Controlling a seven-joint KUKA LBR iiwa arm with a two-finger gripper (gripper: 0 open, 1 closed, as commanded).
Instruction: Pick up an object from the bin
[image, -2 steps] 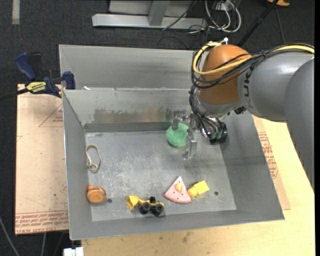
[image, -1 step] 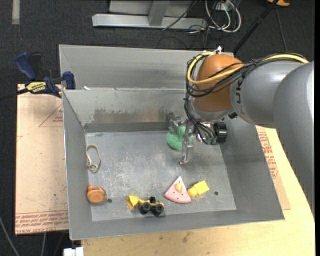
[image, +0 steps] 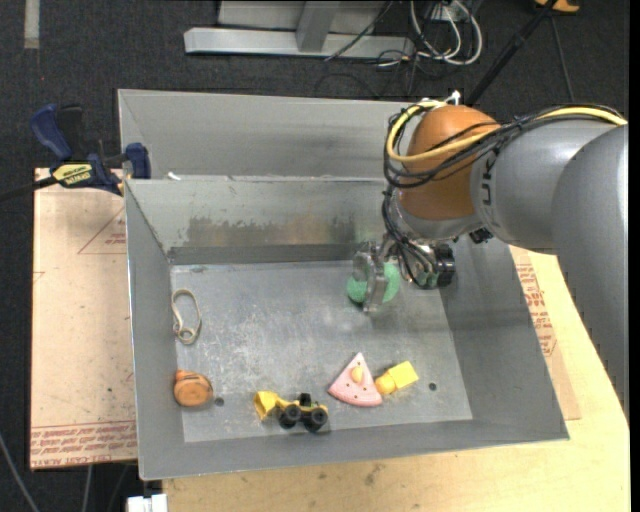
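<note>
Grey metal bin (image: 300, 205), floor scuffed paler. Green rounded plastic piece (image: 357, 291) at the silver-grey gripper (image: 375, 290). Pink wedge toy (image: 355, 386) with pale spots. Plain yellow block (image: 398, 377). Yellow-and-black toy vehicle (image: 292, 410). Orange-brown round disc (image: 192, 389). Off-white loop clip (image: 185, 315). Orange wrist cover (image: 445, 165), with yellow and black cables (image: 405, 125).

Arm (image: 560, 190) from right, pincer (image: 374, 285) downward

I can make out no complete word or number from here. The lettering I see includes dark capitals (image: 483, 188) on the big grey robot arm (image: 570, 190), beside its orange wrist cover (image: 445, 165), too cut off to read.
</note>
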